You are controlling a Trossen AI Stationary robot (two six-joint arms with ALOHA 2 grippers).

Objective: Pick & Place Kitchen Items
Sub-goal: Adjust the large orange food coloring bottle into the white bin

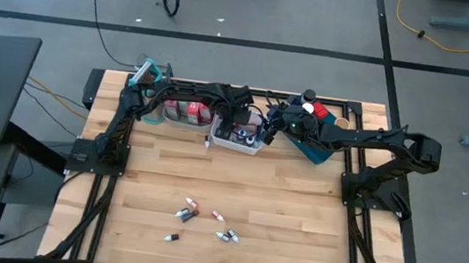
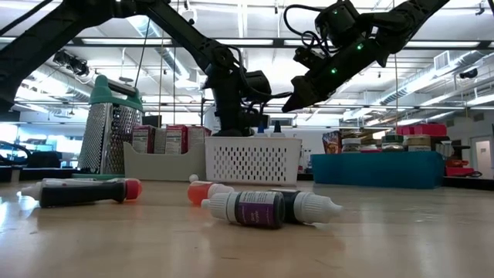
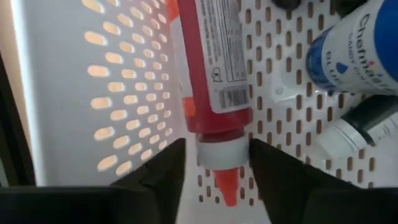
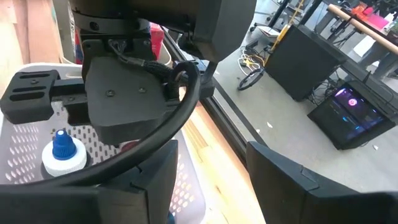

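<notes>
My left gripper [image 3: 216, 180] is down inside the white mesh basket [image 1: 235, 142], open, its fingers on either side of the white collar of a red squeeze bottle [image 3: 211, 68] that lies along the basket floor. Blue [image 3: 351, 50] and dark [image 3: 364, 124] bottles lie beside it. My right gripper [image 4: 211, 186] hangs open in the air over the basket's right end, close to the left arm's wrist [image 4: 134, 106]. Several small bottles [image 1: 187, 211] lie loose on the near half of the table; the low view shows a purple-labelled one [image 2: 255, 208]. My left gripper comes down from above around the red bottle's white collar [image 3: 221, 152]. A thin gap shows at one finger [image 3: 165, 171]; the other finger [image 3: 270, 168] is right against the collar. Whether it touches, I cannot tell.
A light-grey bin with red cartons [image 1: 182, 110] and a metal grater [image 1: 149, 73] stand left of the basket. The blue tray [image 1: 319, 148] with jars [image 1: 310, 98] sits to its right. Bare wood lies between the basket and the loose bottles.
</notes>
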